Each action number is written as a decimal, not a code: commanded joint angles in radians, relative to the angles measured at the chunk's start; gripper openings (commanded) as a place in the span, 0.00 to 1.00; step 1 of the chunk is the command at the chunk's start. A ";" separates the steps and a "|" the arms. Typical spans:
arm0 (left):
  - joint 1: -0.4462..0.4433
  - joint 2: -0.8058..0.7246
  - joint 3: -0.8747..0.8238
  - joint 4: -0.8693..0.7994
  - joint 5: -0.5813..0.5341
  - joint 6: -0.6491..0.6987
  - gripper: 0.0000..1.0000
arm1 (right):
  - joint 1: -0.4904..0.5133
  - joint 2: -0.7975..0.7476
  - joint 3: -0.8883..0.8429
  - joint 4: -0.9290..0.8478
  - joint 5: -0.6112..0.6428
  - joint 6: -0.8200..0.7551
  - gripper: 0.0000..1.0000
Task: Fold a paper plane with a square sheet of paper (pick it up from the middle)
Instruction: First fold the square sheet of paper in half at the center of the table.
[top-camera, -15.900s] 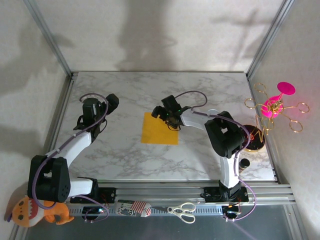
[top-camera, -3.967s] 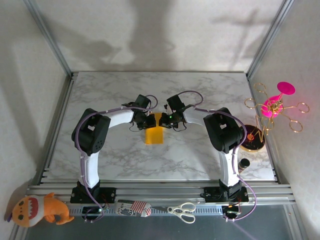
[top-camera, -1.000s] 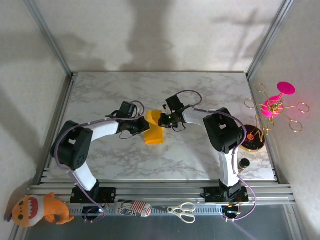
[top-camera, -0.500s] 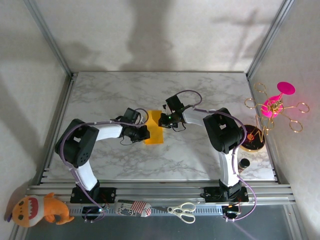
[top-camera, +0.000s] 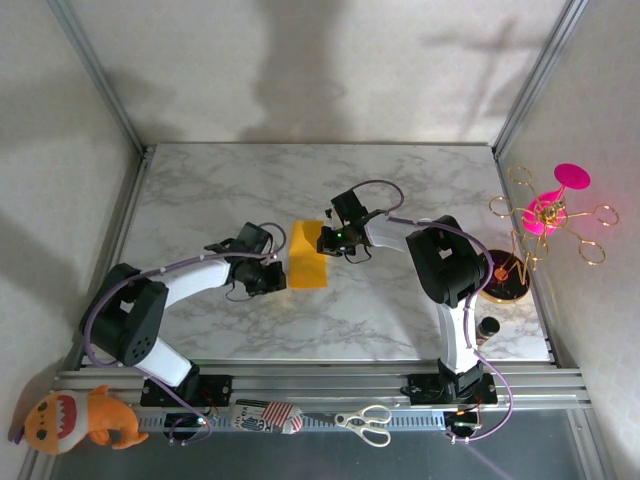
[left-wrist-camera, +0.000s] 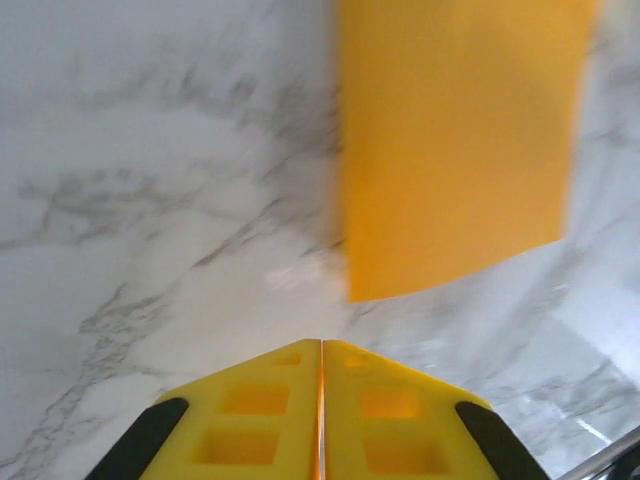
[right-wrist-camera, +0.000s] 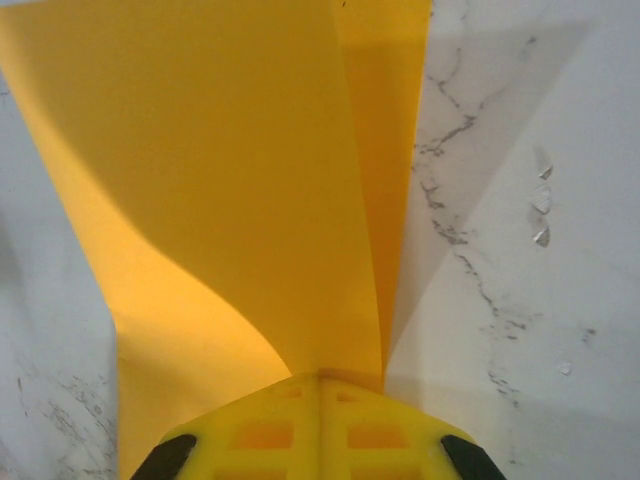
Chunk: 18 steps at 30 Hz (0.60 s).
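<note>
1. Left pincer (top-camera: 275, 277) now sits further left than half a second ago, off the sheet (top-camera: 308, 258), its jaws pressed together and empty.
2. Right pincer (top-camera: 333, 238) pinches the folded sheet's far right edge, mid-surface (top-camera: 400, 320).
3. The sheet lies just right of the left pincer, its long axis running near to far; the right arm is nearer.
4. No readable writing.

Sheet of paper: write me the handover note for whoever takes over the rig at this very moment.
Left pincer: shut, empty, low beside the left edge of the sheet, apart from it.
Right pincer: shut on the sheet's far end, with two layers fanning out from its tips.
Sheet: in the middle of the table, folded in half to a narrow rectangle, top layer bowed rather than flat.
Done: first half fold.
Left: flatten the crease, then likely the nose and wing folds. No plane shape yet.
</note>
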 joint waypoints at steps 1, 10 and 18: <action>0.004 -0.007 0.099 0.024 -0.056 -0.017 0.10 | -0.014 0.164 -0.078 -0.209 0.280 -0.031 0.03; 0.018 0.324 0.340 0.162 0.009 -0.023 0.09 | -0.014 0.165 -0.074 -0.216 0.280 -0.038 0.02; 0.055 0.481 0.403 0.169 0.091 0.026 0.09 | -0.016 0.166 -0.072 -0.223 0.284 -0.043 0.03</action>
